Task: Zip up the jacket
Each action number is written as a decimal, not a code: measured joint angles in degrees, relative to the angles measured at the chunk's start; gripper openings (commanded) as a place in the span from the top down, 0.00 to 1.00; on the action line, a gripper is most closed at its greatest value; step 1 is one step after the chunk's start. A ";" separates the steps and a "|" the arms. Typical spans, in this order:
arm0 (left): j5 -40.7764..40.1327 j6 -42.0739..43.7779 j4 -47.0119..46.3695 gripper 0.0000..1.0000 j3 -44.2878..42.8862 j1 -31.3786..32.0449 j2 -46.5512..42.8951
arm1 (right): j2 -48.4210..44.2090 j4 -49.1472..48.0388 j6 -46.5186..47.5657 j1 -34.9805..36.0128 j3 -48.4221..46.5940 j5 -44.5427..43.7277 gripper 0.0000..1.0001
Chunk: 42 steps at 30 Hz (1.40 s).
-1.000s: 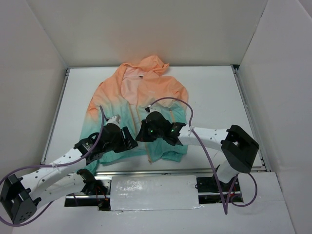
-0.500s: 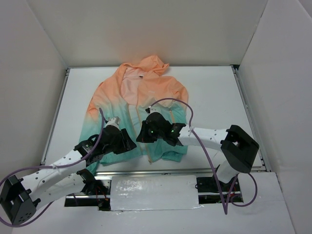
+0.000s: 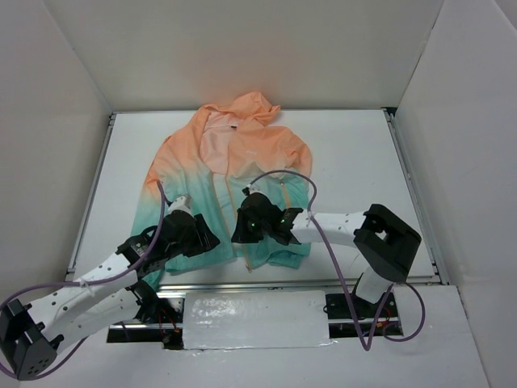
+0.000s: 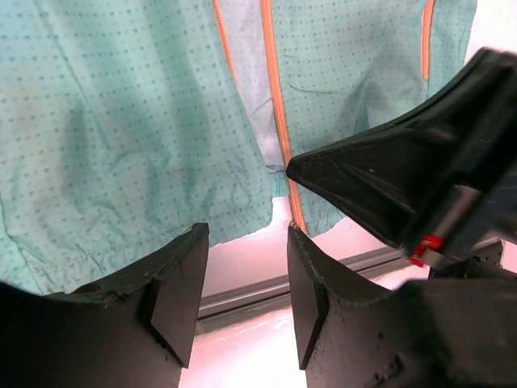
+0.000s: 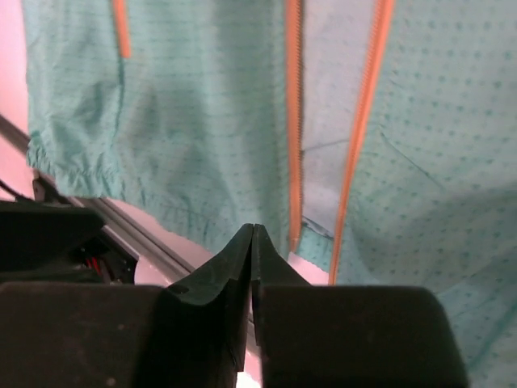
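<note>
The jacket lies flat on the table, hood at the far side, peach-orange at the top fading to teal at the hem, front open. Its two orange zipper tapes run apart down to the hem and also show in the left wrist view. My left gripper is open and empty, hovering over the hem left of the zipper. My right gripper is shut with nothing between the fingers, just above the hem by the zipper bottom. It shows as a black wedge in the left wrist view.
A metal rail runs along the table's near edge just below the hem. White walls enclose the table on three sides. Purple cables loop over the jacket from both arms.
The right gripper has moved slightly nearer, toward the hem. The right arm's forearm has drawn back and its cable loop has dropped lower. The jacket has not moved.
</note>
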State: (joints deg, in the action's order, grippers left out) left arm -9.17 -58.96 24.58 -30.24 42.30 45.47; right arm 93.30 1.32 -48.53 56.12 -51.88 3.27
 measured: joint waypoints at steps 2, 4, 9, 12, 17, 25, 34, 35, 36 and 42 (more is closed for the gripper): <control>-0.55 0.02 0.50 0.44 -0.02 0.00 -0.46 | 1.11 0.15 0.07 0.00 0.66 -0.24 1.00; -0.81 0.02 0.94 0.44 -0.02 0.00 -0.33 | 2.36 0.11 -0.07 0.00 0.68 -0.48 1.00; -0.85 0.04 1.20 0.46 -0.02 0.00 0.11 | 5.03 0.00 -0.07 0.22 0.68 -0.26 1.00; -0.87 0.02 1.22 0.47 -0.02 0.00 0.15 | 5.88 -0.11 -0.04 0.94 0.33 0.00 1.00; -0.83 0.04 1.22 0.48 -0.02 0.00 0.15 | 7.19 -0.07 -0.04 2.64 -1.29 0.11 1.00; 0.20 0.09 1.11 0.48 -0.02 0.00 0.15 | 7.58 2.19 -0.02 6.03 -5.20 -4.02 1.00; 3.17 -0.28 -0.22 0.51 3.06 0.00 0.57 | 8.44 2.16 -0.07 6.91 -6.91 -5.44 0.98; 3.45 -0.70 -0.22 0.51 3.69 0.00 0.57 | 8.44 1.90 -0.07 6.91 -6.84 -5.40 0.98; 3.58 -1.05 -0.22 0.51 4.24 0.00 0.57 | 8.44 1.75 -0.07 6.91 -6.80 -5.25 0.98; 4.39 -1.70 -0.83 0.45 6.78 0.00 0.28 | 8.44 0.00 -0.07 6.91 -6.05 -3.87 1.00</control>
State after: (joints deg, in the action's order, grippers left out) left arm -4.78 -60.66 23.75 -23.46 42.30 45.76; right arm 101.73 1.32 -48.60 63.02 -57.93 -0.60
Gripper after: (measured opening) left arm 0.508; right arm 0.016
